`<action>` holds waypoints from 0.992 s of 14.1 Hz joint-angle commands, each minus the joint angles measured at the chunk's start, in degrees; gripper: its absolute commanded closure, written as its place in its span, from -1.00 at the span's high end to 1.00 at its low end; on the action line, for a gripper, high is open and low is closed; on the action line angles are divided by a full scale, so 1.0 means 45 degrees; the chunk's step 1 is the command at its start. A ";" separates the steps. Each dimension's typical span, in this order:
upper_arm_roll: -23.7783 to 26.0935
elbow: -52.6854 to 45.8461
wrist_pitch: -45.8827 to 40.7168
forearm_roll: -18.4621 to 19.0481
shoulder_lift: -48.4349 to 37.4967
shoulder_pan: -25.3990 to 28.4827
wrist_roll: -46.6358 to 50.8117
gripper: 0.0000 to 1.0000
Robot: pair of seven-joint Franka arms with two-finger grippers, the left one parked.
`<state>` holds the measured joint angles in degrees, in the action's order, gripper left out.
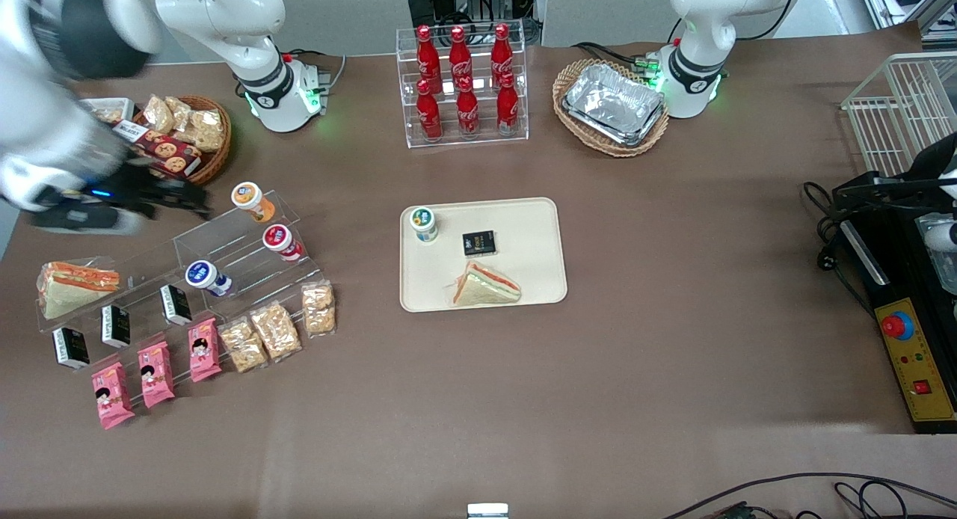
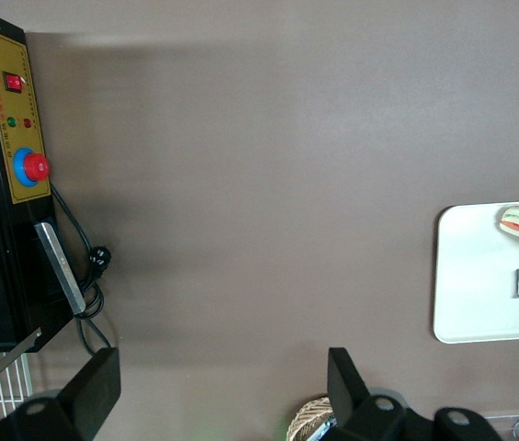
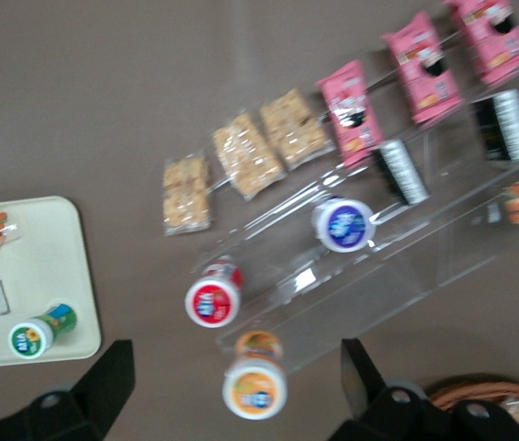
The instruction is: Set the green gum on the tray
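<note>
The worktop is bare and brown. It looks hard and smooth.

At the working arm's end, the gripper (image 1: 176, 196) hangs above the worktop, near a round wicker basket (image 1: 217, 141) full of snack bags. Its jaws are spread wide and hold nothing. Just beside it is a clear plastic step rack (image 1: 224, 261). On the rack sit three small round bottles: one with an orange lid (image 1: 248, 197), one with a red lid (image 1: 277, 238) and one with a blue lid (image 1: 200, 274). Small black boxes, a wrapped sandwich (image 1: 75, 286), pink packs (image 1: 153, 373) and bags of crackers (image 1: 277, 328) lie on and near the rack.

In the middle lies the tray (image 1: 534, 227), flat, cream and smooth, with round corners. The green gum (image 1: 424, 223) stands upright on the tray, in the corner nearest the rack. A black box (image 1: 478, 243) and a triangle sandwich (image 1: 484, 287) lie on the tray too, apart from the gum.

Farther from the camera stands a clear rack of red bottles (image 1: 463, 78). Beside it, shiny foil trays (image 1: 614, 104) sit in another wicker basket.
</note>
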<state>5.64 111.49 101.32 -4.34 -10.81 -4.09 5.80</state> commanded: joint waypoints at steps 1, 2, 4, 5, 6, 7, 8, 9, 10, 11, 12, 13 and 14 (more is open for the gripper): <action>-0.1799 -0.1001 -0.1242 0.0901 -0.0606 0.1162 -0.1034 1.00; -0.1838 -0.1412 -0.1497 0.1099 -0.0548 0.1143 -0.1035 1.00; -0.1994 -0.1669 -0.1617 0.1120 -0.0488 0.1143 -0.0977 1.00; -0.1995 -0.1709 -0.1617 0.1140 -0.0488 0.1143 -0.0976 1.00; -0.2014 -0.1709 -0.1617 0.1275 -0.0469 0.1124 -0.1015 1.00; -0.2034 -0.1709 -0.1675 0.1296 -0.0469 0.1085 -0.1035 1.00; -0.2014 -0.1767 -0.1811 0.1296 -0.0430 0.1084 -0.1035 1.00; -0.2014 -0.2174 -0.2005 0.1296 -0.0217 0.1104 -0.1035 1.00; -0.2014 -0.2816 -0.2704 0.1257 0.0133 0.1085 -0.1015 1.00; -0.2014 -0.3886 -0.3503 0.1199 0.0736 0.1046 -0.1035 1.00; -0.2053 -0.4825 -0.4304 0.1237 0.1419 0.1026 -0.1054 1.00; -0.2131 -0.5143 -0.4737 0.1257 0.1638 0.1026 -0.1074 1.00; -0.2228 -0.5089 -0.4916 0.1257 0.1563 0.1064 -0.1093 1.00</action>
<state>-3.08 96.45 85.33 0.74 -9.26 0.13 0.92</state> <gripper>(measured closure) 0.000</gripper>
